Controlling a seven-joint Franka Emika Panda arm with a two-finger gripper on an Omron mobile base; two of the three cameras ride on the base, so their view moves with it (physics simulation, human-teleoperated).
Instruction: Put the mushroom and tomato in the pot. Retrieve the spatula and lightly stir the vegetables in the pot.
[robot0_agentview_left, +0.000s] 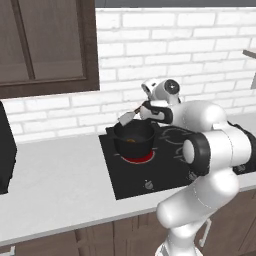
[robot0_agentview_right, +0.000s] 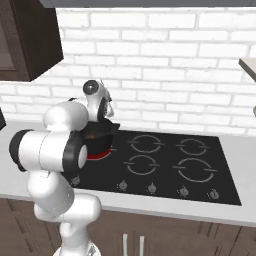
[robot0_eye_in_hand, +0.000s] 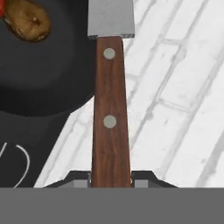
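The arm's own white links cover part of the pot (robot0_agentview_right: 100, 136) in the right base view, and the hand view cuts off the far end of the spatula (robot0_eye_in_hand: 110, 92) blade at its top edge. The gripper (robot0_eye_in_hand: 111, 178) is clenched on the spatula's reddish-brown handle (two pale rivets show along it), the grey blade held above the pot's rim on the wall side. One black pot (robot0_agentview_left: 134, 136) stands on a red-glowing burner at the left end of the cooktop (robot0_agentview_right: 200, 185). Inside it lies a brown vegetable (robot0_eye_in_hand: 27, 20); a red sliver at the hand view's top corner is too cropped to identify. The cooktop shows four ring markings and a row of knobs, set in a pale grey counter (robot0_agentview_left: 55, 185) before a white brick wall (robot0_agentview_right: 165, 75), with dark wood cabinets (robot0_agentview_left: 45, 45) above.
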